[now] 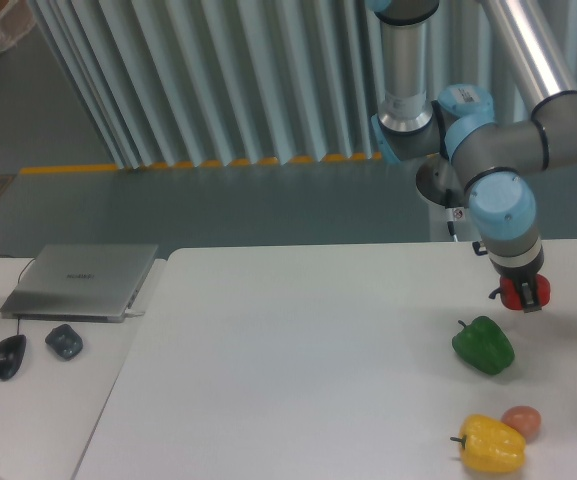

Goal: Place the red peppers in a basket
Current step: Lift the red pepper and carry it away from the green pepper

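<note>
White table (pixel 298 360) carries a green bell pepper (pixel 484 345) just below the tool (pixel 523 296). Its fingers are clamped on the small glossy red pepper (pixel 522 292), raised off the surface.

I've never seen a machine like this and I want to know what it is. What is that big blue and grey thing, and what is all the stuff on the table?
That is a robot arm, made of grey tubes with blue joints that bend like elbows. One camera that stays put looks at the table from the front and took this picture. At the arm's tip is its tool, two small fingers that pinch. Right now they are pinched on a small red pepper, which looks lifted just above the white table. On the table lie a green pepper, a yellow pepper and, beside the yellow one, a little round reddish-orange fruit. On the desk to the left are a closed laptop and a computer mouse. The red pepper is meant to go in a basket, but no basket shows in this picture.
</note>
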You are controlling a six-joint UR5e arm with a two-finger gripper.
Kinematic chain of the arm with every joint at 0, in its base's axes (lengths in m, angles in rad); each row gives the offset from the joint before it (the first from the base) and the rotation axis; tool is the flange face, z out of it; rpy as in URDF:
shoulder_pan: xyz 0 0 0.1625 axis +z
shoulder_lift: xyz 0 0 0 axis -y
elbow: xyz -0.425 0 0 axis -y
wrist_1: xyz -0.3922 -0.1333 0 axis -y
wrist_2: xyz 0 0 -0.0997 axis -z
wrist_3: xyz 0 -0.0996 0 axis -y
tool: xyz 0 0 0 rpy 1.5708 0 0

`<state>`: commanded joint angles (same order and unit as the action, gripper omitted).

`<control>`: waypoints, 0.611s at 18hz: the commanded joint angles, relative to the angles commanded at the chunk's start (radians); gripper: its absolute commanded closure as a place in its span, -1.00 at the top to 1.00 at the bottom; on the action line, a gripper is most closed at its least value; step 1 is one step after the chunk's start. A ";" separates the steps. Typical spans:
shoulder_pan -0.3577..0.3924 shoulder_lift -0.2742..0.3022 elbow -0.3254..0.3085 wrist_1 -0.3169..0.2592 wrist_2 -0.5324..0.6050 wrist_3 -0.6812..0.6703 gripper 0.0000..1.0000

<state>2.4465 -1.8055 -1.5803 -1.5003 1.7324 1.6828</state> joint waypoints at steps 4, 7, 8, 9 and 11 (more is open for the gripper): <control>0.040 0.000 0.055 0.006 -0.057 -0.006 0.03; 0.098 0.002 0.077 0.050 -0.074 -0.009 -0.05; 0.111 0.000 0.080 0.069 -0.076 -0.008 -0.05; 0.124 -0.001 0.080 0.087 -0.074 -0.003 -0.05; 0.149 -0.009 0.080 0.135 -0.070 0.000 -0.05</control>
<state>2.5954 -1.8147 -1.5002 -1.3655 1.6628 1.6828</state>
